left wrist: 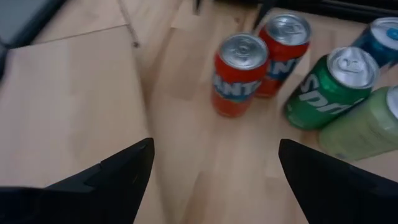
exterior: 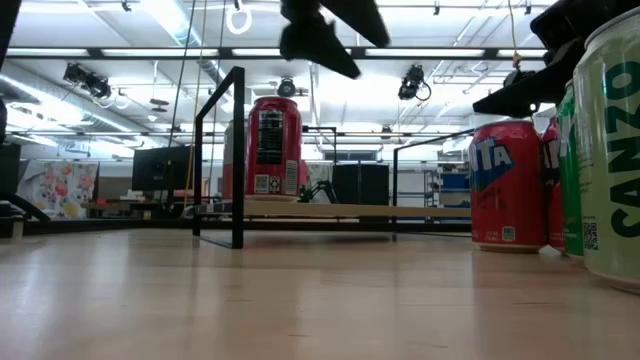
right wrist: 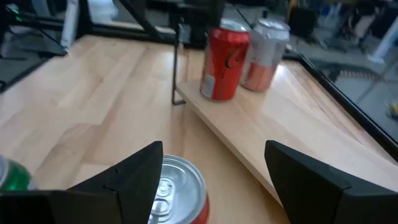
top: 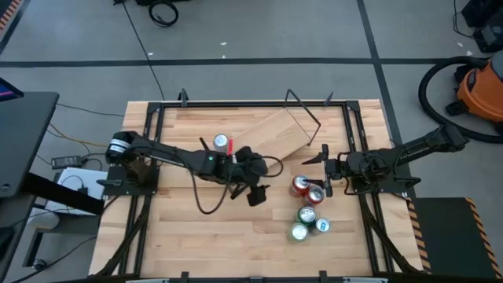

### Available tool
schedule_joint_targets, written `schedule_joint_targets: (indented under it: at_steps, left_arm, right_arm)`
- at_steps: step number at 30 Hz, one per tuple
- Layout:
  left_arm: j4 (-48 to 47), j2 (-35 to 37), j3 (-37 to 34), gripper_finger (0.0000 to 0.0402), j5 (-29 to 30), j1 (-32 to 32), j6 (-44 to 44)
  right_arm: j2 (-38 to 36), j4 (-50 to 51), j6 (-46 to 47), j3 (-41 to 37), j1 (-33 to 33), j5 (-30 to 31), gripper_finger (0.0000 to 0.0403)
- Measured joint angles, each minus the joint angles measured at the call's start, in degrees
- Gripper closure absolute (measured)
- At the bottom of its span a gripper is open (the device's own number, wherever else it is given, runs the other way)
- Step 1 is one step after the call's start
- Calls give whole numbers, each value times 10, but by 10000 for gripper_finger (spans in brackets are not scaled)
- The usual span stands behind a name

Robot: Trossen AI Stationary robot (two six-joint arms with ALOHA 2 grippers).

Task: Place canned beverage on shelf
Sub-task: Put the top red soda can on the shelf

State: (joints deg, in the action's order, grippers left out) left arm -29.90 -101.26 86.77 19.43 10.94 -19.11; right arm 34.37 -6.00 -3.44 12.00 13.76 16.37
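The shelf (top: 275,132), a light-wood plank with black rod frames, lies slanted at the table's far middle. A red can (right wrist: 224,61) and a silver-topped can (right wrist: 264,51) stand upright on it. Several loose cans stand on the table right of centre: two orange-red ones (left wrist: 241,74), (left wrist: 283,42), a green one (left wrist: 329,87), a pale green one (left wrist: 367,127) and a blue one (left wrist: 380,34). My left gripper (top: 250,193) hangs open above the table, just left of this cluster. My right gripper (top: 314,157) stands open above the cluster's far side, pointing at the shelf.
Black frame rails (top: 146,157) run along the tabletop's edges. The shelf's upright rod frame (exterior: 236,158) rises at its end. Bare wood lies near and left of the cans (top: 212,244). A cable (top: 206,206) loops below the left arm.
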Motion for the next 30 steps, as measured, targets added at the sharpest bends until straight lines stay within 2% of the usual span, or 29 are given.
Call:
schedule_joint_targets:
  at_steps: [4,9,15,20,25,30]
  left_arm:
    - [32,-22,0,47,-14,-5,24]
    - [83,-44,0,47,-44,-15,42]
    - [115,-55,0,47,-48,-12,86]
    - [140,-55,0,47,-48,7,116]
    - [159,-56,0,47,-48,18,129]
    - [173,-66,0,47,-6,16,109]
  right_arm:
    - [2,83,35,40,0,14,111]
    - [6,119,83,61,-1,16,111]
    - [12,178,104,91,-1,6,111]
    - [21,203,102,107,-1,2,111]
    - [29,258,140,123,-1,1,111]
    - [48,307,182,139,-2,4,111]
